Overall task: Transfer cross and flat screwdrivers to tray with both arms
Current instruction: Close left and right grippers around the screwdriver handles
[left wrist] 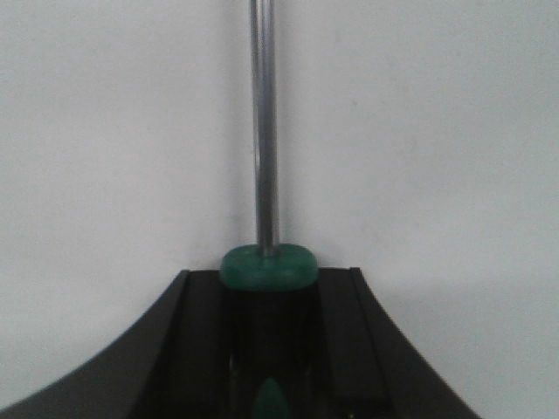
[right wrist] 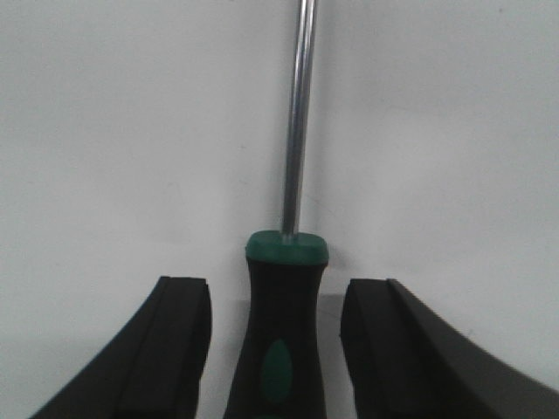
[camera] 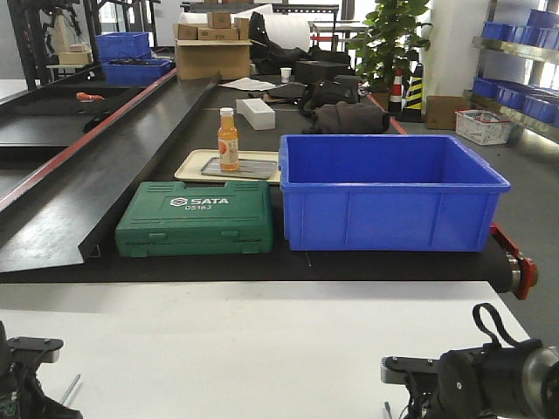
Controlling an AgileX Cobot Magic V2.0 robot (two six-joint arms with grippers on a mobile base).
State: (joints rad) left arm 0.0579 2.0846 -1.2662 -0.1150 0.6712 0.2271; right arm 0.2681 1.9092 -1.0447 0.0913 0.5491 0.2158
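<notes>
The left gripper (left wrist: pixel 269 281) is clamped on the black-and-green handle of the left screwdriver (left wrist: pixel 265 201), its 2 black fingers (left wrist: pixel 188 332) pressed against the handle on either side. The silver shaft runs straight out to the far side over the white table (camera: pixel 262 349). The right gripper (right wrist: pixel 278 288) stands open around the right screwdriver (right wrist: pixel 281 332): the handle sits between the 2 fingers (right wrist: pixel 179 332) with a clear gap on each side, so nothing is gripped there, and that shaft also points to the far side, leaning slightly right. In the front view both grippers sit low at the near edge of the table, 1 at the left corner and 1 at the right. The grey metal tray (camera: pixel 258 168) is well apart from them, far across the black belt, lying inside a beige tray (camera: pixel 188 166), with an orange bottle (camera: pixel 228 140) standing upright at its left end. Nearer on the belt, a green tool case (camera: pixel 196 218) lies just left of a deep blue crate (camera: pixel 393 192), and the crate stands just right of the 2 trays.
</notes>
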